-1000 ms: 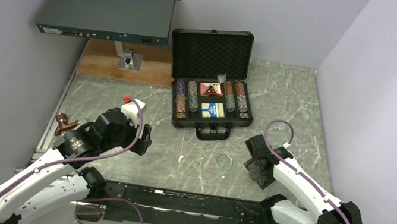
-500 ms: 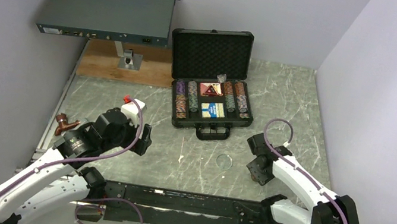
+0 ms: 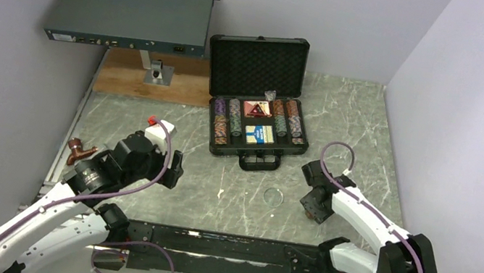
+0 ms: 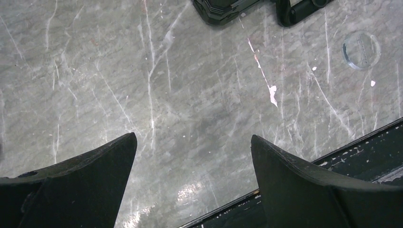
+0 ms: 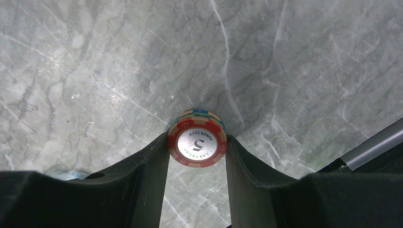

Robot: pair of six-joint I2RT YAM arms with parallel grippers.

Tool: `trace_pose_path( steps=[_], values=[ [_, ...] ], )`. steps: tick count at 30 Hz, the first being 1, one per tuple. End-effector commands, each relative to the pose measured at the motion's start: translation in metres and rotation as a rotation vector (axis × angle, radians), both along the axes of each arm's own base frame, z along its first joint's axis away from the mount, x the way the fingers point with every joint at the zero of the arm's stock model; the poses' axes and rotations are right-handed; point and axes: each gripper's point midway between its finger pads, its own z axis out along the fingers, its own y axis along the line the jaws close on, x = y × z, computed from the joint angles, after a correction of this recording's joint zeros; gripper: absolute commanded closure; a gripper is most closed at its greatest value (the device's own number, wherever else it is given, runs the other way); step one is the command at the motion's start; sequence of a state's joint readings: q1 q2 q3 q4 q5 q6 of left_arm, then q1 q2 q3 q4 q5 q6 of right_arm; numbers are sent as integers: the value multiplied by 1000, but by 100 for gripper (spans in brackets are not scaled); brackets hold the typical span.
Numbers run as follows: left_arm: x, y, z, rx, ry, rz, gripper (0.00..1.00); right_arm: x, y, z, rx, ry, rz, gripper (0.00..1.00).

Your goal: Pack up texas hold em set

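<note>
The texas hold em set's black briefcase [image 3: 248, 154] lies open at the table's middle back, foam-lined lid [image 3: 257, 66] upright. Inside are striped chip rows [image 3: 222, 122], a blue card deck [image 3: 259, 134] and a red triangle [image 3: 256, 109]. One of its corners [image 4: 223, 9] shows in the left wrist view. My right gripper [image 5: 197, 138] is shut on a small stack of poker chips [image 5: 197, 148], a red "5" chip on top, low over the table; in the top view it [image 3: 311, 205] is right of the case's front. My left gripper [image 4: 192, 140] [image 3: 173, 170] is open and empty, left of the case.
A large flat grey electronics box [image 3: 130, 12] stands on a wooden board [image 3: 124, 77] at the back left. A clear round disc [image 3: 273, 196] lies on the table between the arms, also in the left wrist view [image 4: 361, 49]. A brown object [image 3: 79, 149] sits at the left edge. A black rail [image 3: 222, 245] runs along the near edge.
My right gripper has closed on the chips, staying in about the same place. The left arm has barely moved.
</note>
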State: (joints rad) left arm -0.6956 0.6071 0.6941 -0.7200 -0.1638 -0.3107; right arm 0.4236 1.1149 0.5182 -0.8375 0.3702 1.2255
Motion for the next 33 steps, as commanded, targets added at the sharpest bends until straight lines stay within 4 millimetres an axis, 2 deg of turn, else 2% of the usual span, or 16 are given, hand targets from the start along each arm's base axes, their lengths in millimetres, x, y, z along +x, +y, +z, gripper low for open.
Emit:
trace_pose_path(
  steps=[1, 13, 21, 28, 33],
  values=[
    [4, -1, 10, -22, -33, 17, 3, 8, 6, 11, 14, -2, 41, 100],
    [4, 1, 12, -24, -41, 27, 3, 52, 20, 78, 39, -157, 76, 100],
    [0, 9, 18, -28, -46, 57, 2, 113, 46, 122, 70, -284, 148, 100],
    [-2, 19, 26, -61, -98, 95, 2, 176, 80, 137, 126, -349, 181, 100],
    [-1, 22, 23, -45, -92, 114, 2, 217, 108, 133, 181, -370, 211, 100]
  ],
)
